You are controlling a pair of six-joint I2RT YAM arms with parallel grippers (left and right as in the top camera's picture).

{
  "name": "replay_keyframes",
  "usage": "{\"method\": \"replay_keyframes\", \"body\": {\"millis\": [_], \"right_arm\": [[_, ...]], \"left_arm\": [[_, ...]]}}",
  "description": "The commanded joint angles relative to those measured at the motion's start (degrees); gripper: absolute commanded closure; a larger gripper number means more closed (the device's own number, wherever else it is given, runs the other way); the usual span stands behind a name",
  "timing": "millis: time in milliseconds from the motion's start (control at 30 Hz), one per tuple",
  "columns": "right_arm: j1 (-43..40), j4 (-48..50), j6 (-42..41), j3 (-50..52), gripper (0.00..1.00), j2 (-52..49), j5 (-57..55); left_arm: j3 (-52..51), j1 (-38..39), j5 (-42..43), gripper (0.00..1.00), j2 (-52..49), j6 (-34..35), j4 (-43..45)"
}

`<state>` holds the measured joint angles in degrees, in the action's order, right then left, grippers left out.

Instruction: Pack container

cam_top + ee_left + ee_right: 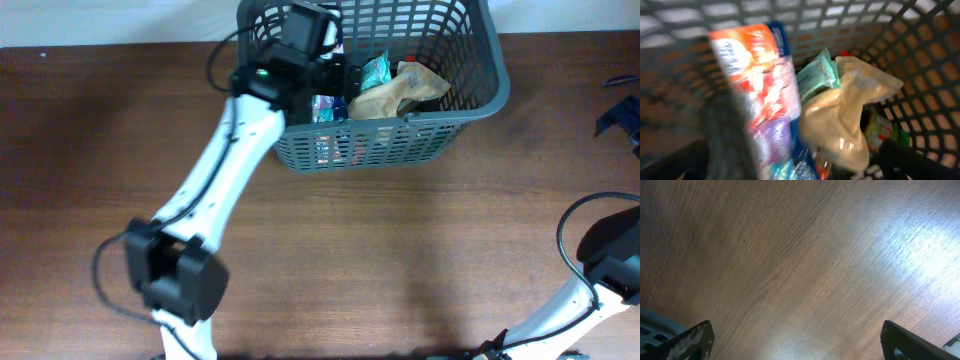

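Observation:
The container (470, 100), a dark grey slotted basket, stands at the back of the wooden table. My left gripper (335, 72) hangs inside its left half with the jaws open. In the left wrist view a blurred orange, white and purple packet (757, 85) lies in the basket below my left gripper's spread, empty fingers. Beside the packet lie a teal packet (817, 75) and a tan pouch (840, 115). My right gripper (800, 345) is open over bare wood, with nothing between its fingers.
The tan pouch (400, 92) and the teal packet (375, 70) fill the middle of the basket. A green item (880, 132) lies against the basket wall (920, 75). My right arm (610, 250) sits at the table's right front corner. A dark object (622, 118) is at the right edge.

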<state>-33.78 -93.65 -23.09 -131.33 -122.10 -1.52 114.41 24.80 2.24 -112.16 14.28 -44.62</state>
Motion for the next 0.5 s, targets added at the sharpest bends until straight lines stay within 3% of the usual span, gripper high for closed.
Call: {"method": "replay_keyframes", "body": {"millis": [0, 333, 467], "right_arm": [[0.0, 0.0, 0.3, 0.3, 0.01, -0.1, -0.7], [0.0, 0.0, 0.3, 0.3, 0.01, -0.1, -0.7], [0.0, 0.0, 0.3, 0.3, 0.01, -0.1, -0.7]], "left_arm": [[2.8, -2.1, -0.6, 0.01, 10.7, -2.4, -4.8], [2.8, -5.1, -0.9, 0.01, 27.6, -2.3, -28.6], [2.8, -5.1, -5.1, 0.01, 35.8, 0.7, -36.7]]}}
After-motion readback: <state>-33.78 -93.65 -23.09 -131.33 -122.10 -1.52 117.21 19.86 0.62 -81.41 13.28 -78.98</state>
